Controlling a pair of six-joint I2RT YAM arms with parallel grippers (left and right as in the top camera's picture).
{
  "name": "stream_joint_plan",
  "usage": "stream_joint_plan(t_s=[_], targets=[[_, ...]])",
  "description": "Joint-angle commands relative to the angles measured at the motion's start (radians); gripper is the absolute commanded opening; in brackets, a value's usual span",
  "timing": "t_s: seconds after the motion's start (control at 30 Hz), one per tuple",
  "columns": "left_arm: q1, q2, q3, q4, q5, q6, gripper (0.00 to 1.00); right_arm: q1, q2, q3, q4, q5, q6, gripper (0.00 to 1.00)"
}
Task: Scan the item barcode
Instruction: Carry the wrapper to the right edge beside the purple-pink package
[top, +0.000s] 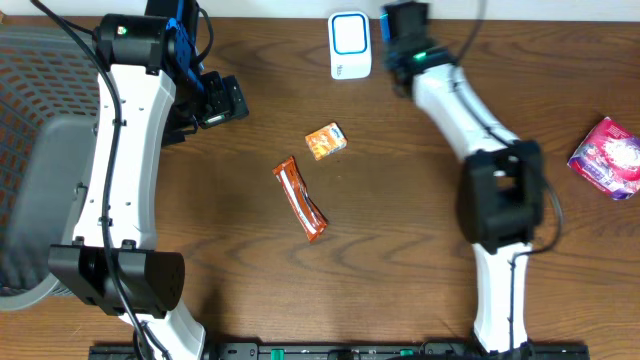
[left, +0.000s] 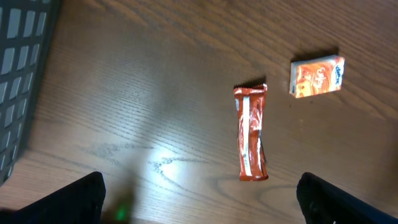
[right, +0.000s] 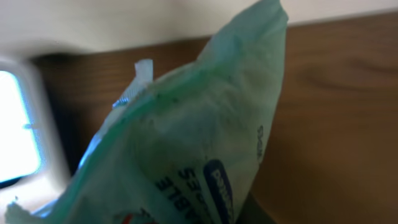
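From above, the brown worktop has a few things lying on it. A long red snack bar lies in the middle. A small orange packet lies near it, a bit closer to the far edge. A pink packet sits far off on the right side. A white scanner with a blue ring stands at the far edge. The right claw is up just beside the scanner. What it holds is hard to see from up here. The left claw hangs over the worktop on the left, apart from the bar and the orange packet. A grey basket is at the left edge.

The left wrist camera looks down at the wood. The left claw's two dark fingers show in the bottom corners, spread wide apart with nothing between them. The red bar and the orange packet lie further out, not touching each other or the claw. Part of the basket shows at the top left.

In the right wrist camera, a pale green bag with blue print fills most of the view. The right claw is closed tight on this bag and holds it up off the worktop. The bright scanner face is close by on the left.
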Motion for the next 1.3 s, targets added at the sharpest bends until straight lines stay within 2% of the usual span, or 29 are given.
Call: stream_joint_plan(t_s=[0.0,0.2,0.27,0.47,0.5,0.57,0.6,0.67,0.8,1.0,1.17,1.27], targets=[[0.003,0.009,0.002,-0.005,-0.006,-0.002,0.98,-0.13,-0.11,0.031,-0.092,0.07,-0.006,0.01],[0.003,0.009,0.002,-0.005,-0.006,-0.002,0.98,-0.324,-0.079,0.03,-0.323,0.069,0.033,0.02],[0.003,0.009,0.002,-0.005,-0.006,-0.002,0.98,-0.382,-0.06,0.029,-0.353,0.058,0.043,0.15],[0.003,0.009,0.002,-0.005,-0.006,-0.002,0.98,-0.507,0.003,0.029,-0.401,-0.005,0.042,0.16],[0.003,0.009,0.002,-0.005,-0.006,-0.002,0.98,-0.521,0.014,0.029,-0.406,-0.02,0.043,0.25],[0.003,0.009,0.002,-0.005,-0.006,-0.002,0.98,-0.549,0.048,0.029,-0.417,-0.061,0.042,0.64],[0.003,0.009,0.002,-0.005,-0.006,-0.002,0.98,-0.557,0.06,0.029,-0.425,-0.065,0.042,0.77],[0.003,0.009,0.002,-0.005,-0.006,-0.002,0.98,-0.567,0.068,0.029,-0.442,-0.063,0.029,0.82],[0.003,0.009,0.002,-0.005,-0.006,-0.002,0.97,-0.574,0.037,0.032,-0.452,-0.064,0.023,0.88],[0.003,0.009,0.002,-0.005,-0.006,-0.002,0.98,-0.541,-0.103,0.032,-0.469,-0.134,0.023,0.88],[0.003,0.009,0.002,-0.005,-0.006,-0.002,0.98,-0.503,-0.227,0.032,-0.455,-0.532,0.023,0.86],[0.003,0.009,0.002,-0.005,-0.006,-0.002,0.98,-0.459,-0.267,0.032,-0.435,-0.779,0.023,0.75]])
